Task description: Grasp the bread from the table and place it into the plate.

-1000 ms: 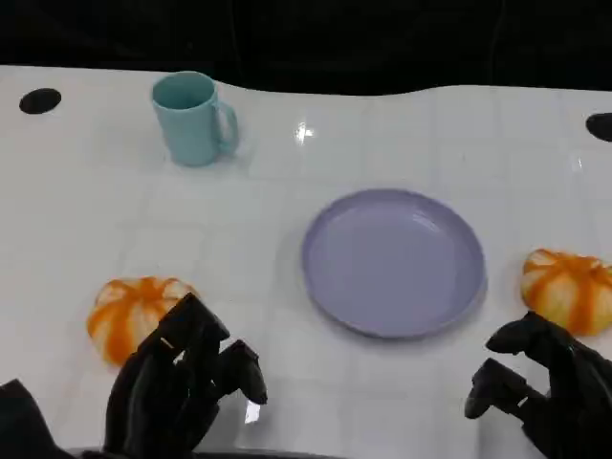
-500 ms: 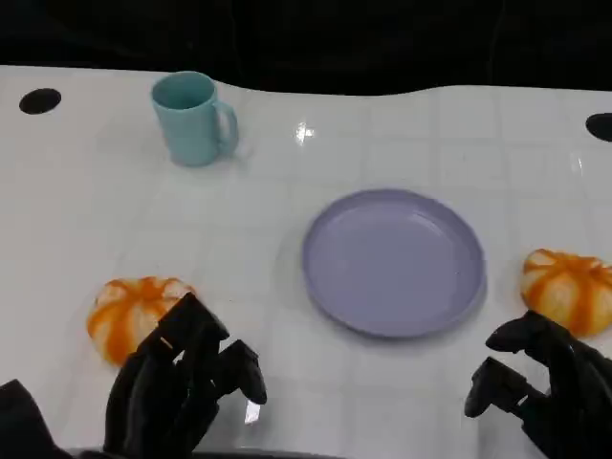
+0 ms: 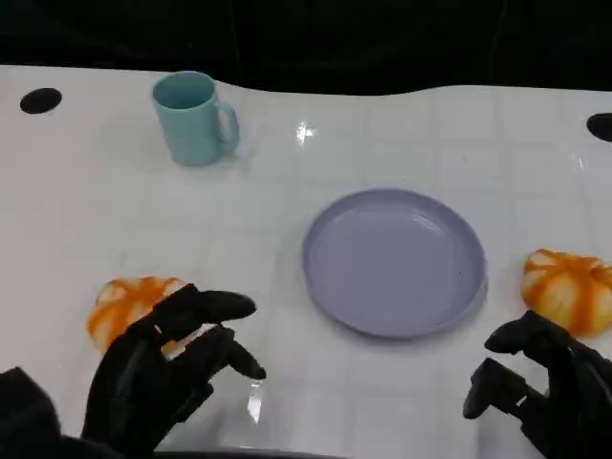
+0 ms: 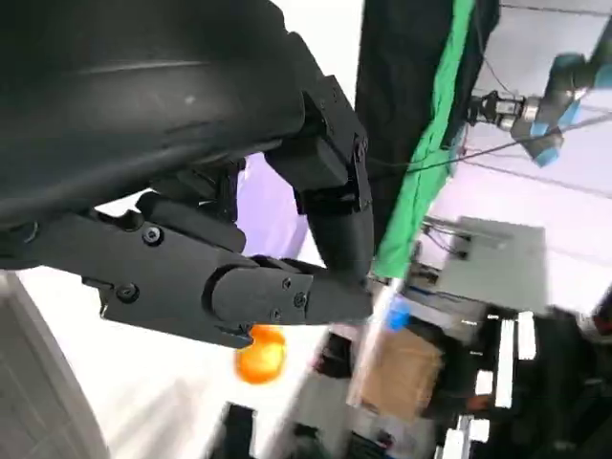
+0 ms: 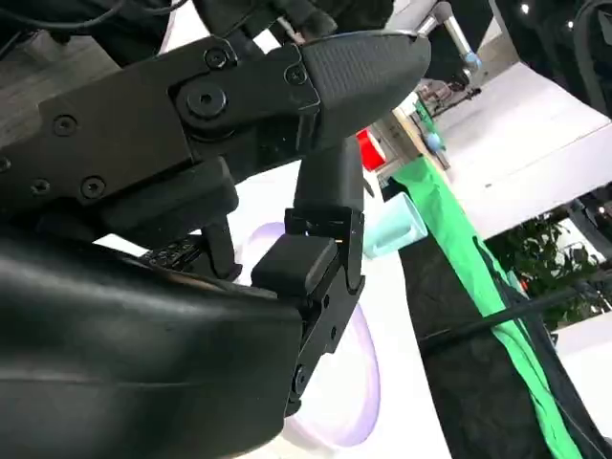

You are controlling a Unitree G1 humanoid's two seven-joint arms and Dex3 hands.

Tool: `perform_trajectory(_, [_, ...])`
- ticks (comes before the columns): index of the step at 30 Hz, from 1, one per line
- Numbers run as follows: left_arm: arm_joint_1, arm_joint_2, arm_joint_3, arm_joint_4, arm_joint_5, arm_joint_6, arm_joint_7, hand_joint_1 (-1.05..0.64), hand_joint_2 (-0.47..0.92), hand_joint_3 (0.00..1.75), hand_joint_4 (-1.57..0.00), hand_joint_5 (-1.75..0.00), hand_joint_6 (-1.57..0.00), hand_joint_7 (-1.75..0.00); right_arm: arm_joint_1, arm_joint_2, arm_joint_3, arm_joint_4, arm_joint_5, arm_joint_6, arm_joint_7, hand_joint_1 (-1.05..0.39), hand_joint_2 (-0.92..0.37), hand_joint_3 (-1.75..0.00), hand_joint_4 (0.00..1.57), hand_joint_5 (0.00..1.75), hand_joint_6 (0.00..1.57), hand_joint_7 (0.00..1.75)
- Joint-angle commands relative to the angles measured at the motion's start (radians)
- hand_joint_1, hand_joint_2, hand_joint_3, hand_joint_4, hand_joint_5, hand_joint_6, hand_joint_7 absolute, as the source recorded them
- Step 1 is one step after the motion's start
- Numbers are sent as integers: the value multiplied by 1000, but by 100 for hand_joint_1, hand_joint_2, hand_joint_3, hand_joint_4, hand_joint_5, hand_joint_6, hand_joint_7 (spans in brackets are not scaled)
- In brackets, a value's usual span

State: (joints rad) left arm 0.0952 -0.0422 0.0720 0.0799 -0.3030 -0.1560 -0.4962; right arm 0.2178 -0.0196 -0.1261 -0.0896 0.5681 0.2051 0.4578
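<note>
Head view: a round lilac plastic plate [image 3: 394,263] lies mid-table on the glossy white tabletop [image 3: 287,210], bare surface all around it. One orange-and-white striped round bread [image 3: 122,308] sits beside the left hand [image 3: 158,373], whose fingers are spread, holding nothing. Another striped bread [image 3: 568,289] lies near the table's right edge, just past the right hand [image 3: 535,387], fingers apart and empty. A smooth teal mug [image 3: 192,119] stands far back.

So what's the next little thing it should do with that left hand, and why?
Probably ease the left hand forward over the left bread and close on it. The hand holds nothing, its fingers are spread just in front of that bread, partly covering it, and the plate has nothing in it.
</note>
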Motion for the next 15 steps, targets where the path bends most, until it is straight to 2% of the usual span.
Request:
perform_trajectory(1, [20, 90, -33, -79, 209, -107, 82, -39, 91, 5, -41, -89, -56, -4, -1, -8, -8, -4, 2, -7, 6, -53, -92, -18, 72, 157, 80, 106])
perform_trajectory(5, [34, 158, -52, -167, 397, -144, 172, -37, 90, 2, -30, -75, -50, 0, -2, -5, -7, -5, -1, -8, 0, -52, -92, -18, 72, 157, 81, 106])
perform_trajectory(9, [21, 262, -51, -218, 623, -232, 259, -39, 90, 0, -25, -58, -44, 0, -4, -5, -4, -4, -4, -10, 2, -52, -92, -19, 72, 158, 81, 107])
perform_trajectory(12, [30, 358, -45, -330, 805, -150, 246, -46, 92, 3, -17, -46, -38, 0, -3, 0, -3, -4, -1, -13, 4, -52, -92, -19, 72, 158, 81, 107])
perform_trajectory(15, [37, 418, -48, -409, 932, -82, 232, -47, 91, 0, -19, -23, -34, 0, -1, 2, -3, -9, 3, -6, -1, -52, -92, -18, 72, 157, 80, 107])
